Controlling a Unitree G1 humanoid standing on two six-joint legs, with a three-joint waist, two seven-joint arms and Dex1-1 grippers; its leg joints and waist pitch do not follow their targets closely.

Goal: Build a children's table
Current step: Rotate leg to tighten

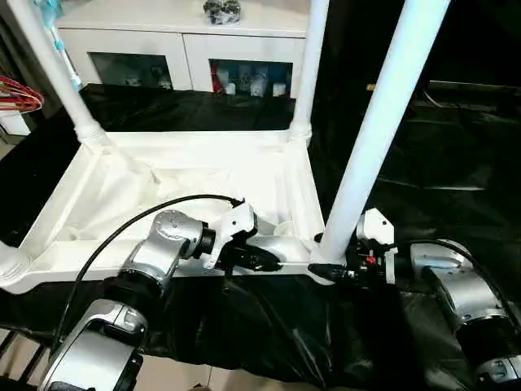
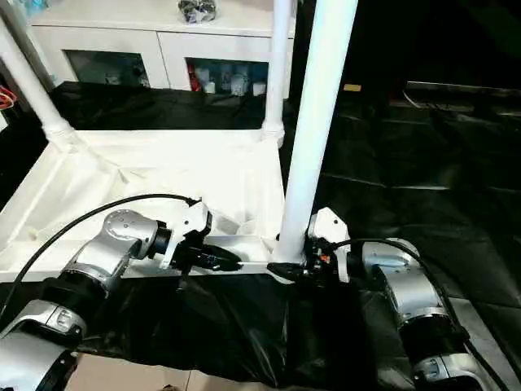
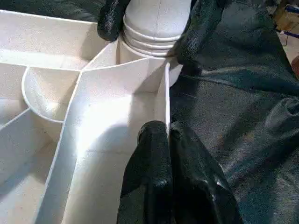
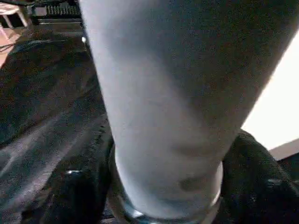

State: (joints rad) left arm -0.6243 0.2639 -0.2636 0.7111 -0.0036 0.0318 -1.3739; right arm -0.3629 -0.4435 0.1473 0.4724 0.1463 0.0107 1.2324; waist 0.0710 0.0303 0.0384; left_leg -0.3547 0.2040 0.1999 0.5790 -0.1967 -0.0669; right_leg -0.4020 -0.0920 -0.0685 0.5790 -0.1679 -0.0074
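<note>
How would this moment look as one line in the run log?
left gripper: shut on tabletop rim | right gripper: around near-right leg at its socket | black sheet beneath

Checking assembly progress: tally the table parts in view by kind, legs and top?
Legs standing in corner sockets: 4 (far-left leg, far-right leg, near-left leg, near-right leg)
Table top, upside down: 1
Total: 5

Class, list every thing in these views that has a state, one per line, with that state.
Table top: upside down on black sheet.
Near legs: upright in corner sockets.
Far legs: upright, seated.
Left gripper: shut on table rim.
Right gripper: fingers around near right leg's base.
Cabinet: doors closed.
</note>
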